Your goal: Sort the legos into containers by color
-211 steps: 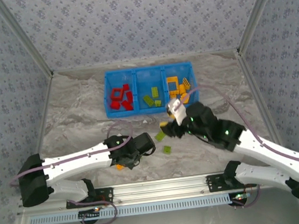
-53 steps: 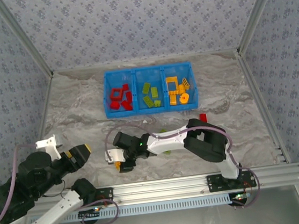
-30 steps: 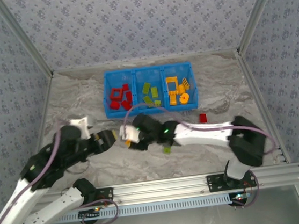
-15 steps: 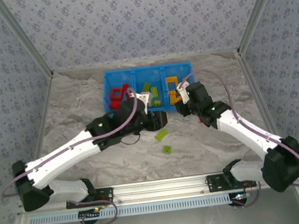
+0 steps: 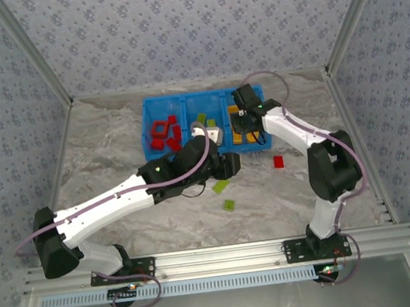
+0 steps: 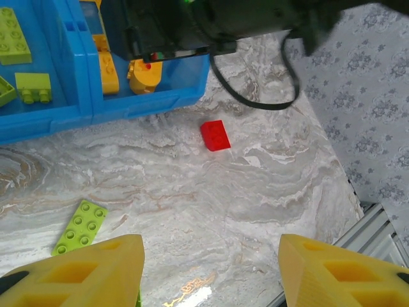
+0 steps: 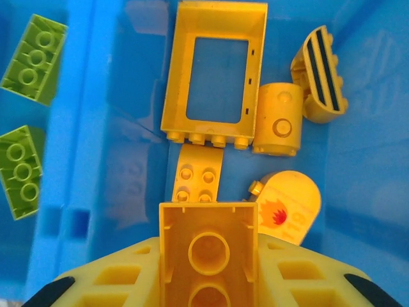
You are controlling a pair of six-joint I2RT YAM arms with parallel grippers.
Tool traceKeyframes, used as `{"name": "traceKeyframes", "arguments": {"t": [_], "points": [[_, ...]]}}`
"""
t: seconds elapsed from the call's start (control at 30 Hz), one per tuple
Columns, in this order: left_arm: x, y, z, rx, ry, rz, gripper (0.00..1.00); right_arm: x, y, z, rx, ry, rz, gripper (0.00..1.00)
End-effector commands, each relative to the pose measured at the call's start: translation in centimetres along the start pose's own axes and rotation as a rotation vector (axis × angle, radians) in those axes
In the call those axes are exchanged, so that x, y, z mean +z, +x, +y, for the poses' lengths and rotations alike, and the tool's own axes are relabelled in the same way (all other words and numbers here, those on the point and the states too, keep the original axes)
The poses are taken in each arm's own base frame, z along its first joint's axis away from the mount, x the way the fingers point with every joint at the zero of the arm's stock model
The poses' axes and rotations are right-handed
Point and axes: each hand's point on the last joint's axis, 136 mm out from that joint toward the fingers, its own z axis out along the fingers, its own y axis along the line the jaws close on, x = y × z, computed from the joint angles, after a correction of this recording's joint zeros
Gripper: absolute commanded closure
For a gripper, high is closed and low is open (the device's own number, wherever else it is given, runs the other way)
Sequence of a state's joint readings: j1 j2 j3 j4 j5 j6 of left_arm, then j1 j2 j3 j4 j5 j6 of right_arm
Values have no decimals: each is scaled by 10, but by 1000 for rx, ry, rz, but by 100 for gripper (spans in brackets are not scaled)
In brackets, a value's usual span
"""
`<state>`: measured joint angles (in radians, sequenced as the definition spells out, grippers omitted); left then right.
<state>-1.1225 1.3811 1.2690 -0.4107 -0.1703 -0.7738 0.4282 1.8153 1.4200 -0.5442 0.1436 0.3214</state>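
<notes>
The blue bin (image 5: pixel 184 96) holds red legos on the left, lime green in the middle and orange-yellow on the right. My right gripper (image 7: pixel 208 272) hangs over the right compartment, shut on an orange-yellow brick (image 7: pixel 208 246) seen from its hollow underside. Below it lie a yellow frame (image 7: pixel 214 73), a cylinder (image 7: pixel 280 128), a striped piece (image 7: pixel 323 64) and a flat plate (image 7: pixel 199 182). My left gripper (image 6: pixel 211 275) is open above bare table in front of the bin. A red brick (image 6: pixel 215 135) and a green plate (image 6: pixel 80 226) lie loose ahead of it.
A second small green brick (image 5: pixel 229 205) sits on the marble table nearer the arm bases. The right arm (image 6: pixel 223 22) crosses the top of the left wrist view above the bin (image 6: pixel 64 115). Patterned walls enclose the table on three sides.
My right gripper has carried the orange-yellow brick from the bin's front edge to over the right compartment. My left gripper has shifted a little right, towards the red brick.
</notes>
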Motion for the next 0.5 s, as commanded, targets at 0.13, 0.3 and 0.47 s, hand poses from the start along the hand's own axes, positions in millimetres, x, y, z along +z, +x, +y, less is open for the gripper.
{"name": "traceKeyframes", "arguments": {"t": [0.13,0.3,0.47], "points": [[-23,-19,-14,11,46,-80,41,31,21,-10,98,62,125,64],[-19,-15,-18,21,52,-69,41,43,26,-11,125,57,149,57],[-15,-11,-20,27,51,-56,41,44,27,-14,132,71,150,43]]}}
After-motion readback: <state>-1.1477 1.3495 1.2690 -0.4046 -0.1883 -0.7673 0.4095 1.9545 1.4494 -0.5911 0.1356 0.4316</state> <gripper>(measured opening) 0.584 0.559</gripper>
